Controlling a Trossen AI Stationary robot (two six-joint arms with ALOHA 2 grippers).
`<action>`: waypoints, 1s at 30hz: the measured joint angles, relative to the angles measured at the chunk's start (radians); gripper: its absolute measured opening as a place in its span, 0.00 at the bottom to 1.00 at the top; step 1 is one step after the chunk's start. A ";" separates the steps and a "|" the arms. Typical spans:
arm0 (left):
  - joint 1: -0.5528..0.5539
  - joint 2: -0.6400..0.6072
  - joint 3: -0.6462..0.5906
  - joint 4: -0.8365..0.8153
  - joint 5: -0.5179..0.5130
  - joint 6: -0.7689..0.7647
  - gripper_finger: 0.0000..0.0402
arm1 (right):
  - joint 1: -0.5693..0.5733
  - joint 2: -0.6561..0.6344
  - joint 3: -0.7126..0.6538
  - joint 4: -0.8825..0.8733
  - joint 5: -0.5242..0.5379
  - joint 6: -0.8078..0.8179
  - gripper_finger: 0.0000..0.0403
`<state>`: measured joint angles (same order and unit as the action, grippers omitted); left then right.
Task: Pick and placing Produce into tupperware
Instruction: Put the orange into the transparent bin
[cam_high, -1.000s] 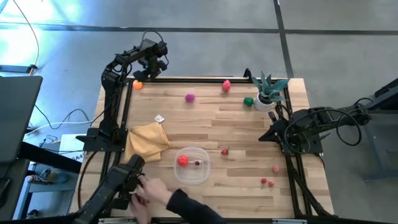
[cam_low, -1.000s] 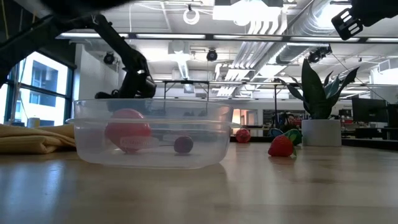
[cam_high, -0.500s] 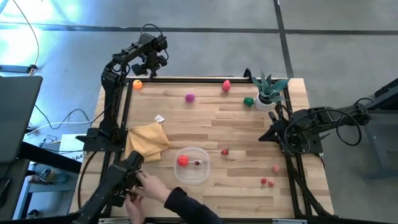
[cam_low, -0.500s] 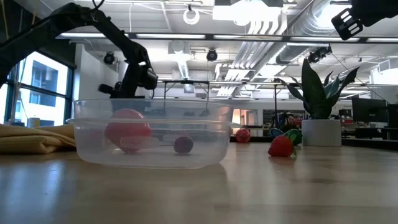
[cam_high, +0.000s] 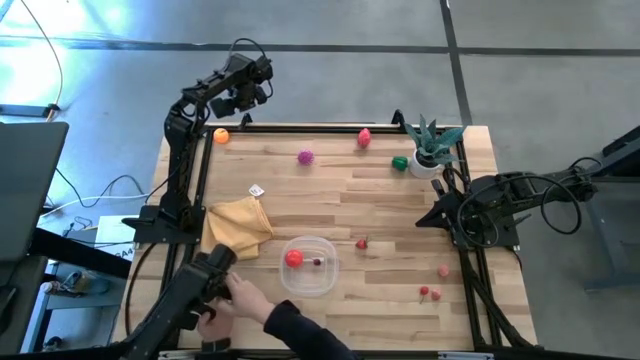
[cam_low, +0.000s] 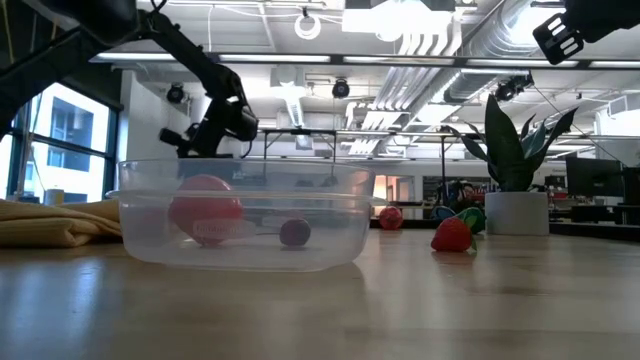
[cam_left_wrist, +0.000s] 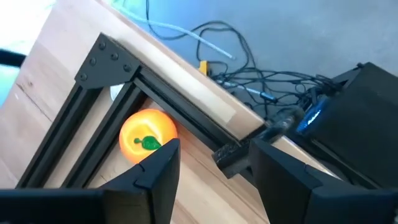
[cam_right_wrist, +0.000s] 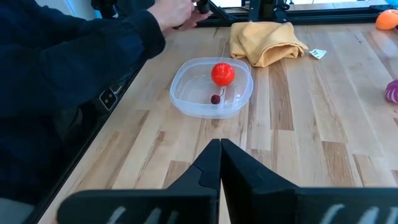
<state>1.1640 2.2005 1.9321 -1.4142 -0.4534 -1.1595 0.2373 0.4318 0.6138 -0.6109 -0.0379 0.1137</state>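
Observation:
The clear tupperware sits near the table's front with a red tomato and a dark cherry inside. An orange fruit rests on the table's far left corner, beside the black frame. My left gripper hangs above it, open with nothing between its fingers. Other produce lies loose: a magenta piece, a pink-red one, a green one and a strawberry. My right gripper waits shut at the table's right side, above the wood.
A mustard cloth lies left of the tupperware. A potted plant stands at the far right. More small produce lies near the right front. A person's hand works on a dark device at the near left corner. Black frame rails edge the table.
My left gripper has risen from just over the orange fruit at the far left corner and tipped, staying open with nothing in it. The person's hand at the near left has shifted a little.

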 joint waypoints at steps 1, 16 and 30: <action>-0.004 -0.001 0.001 0.001 -0.013 0.000 0.45 | 0.000 0.000 0.000 0.000 0.000 0.000 0.00; -0.056 -0.007 0.014 -0.130 -0.090 -0.165 0.14 | 0.000 0.000 0.000 0.000 0.000 0.000 0.00; 0.006 -0.007 0.004 -0.157 0.093 -0.238 0.17 | 0.000 0.000 0.000 0.000 0.000 0.001 0.00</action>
<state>1.1705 2.1937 1.9362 -1.5714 -0.3602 -1.3975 0.2375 0.4316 0.6140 -0.6106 -0.0376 0.1146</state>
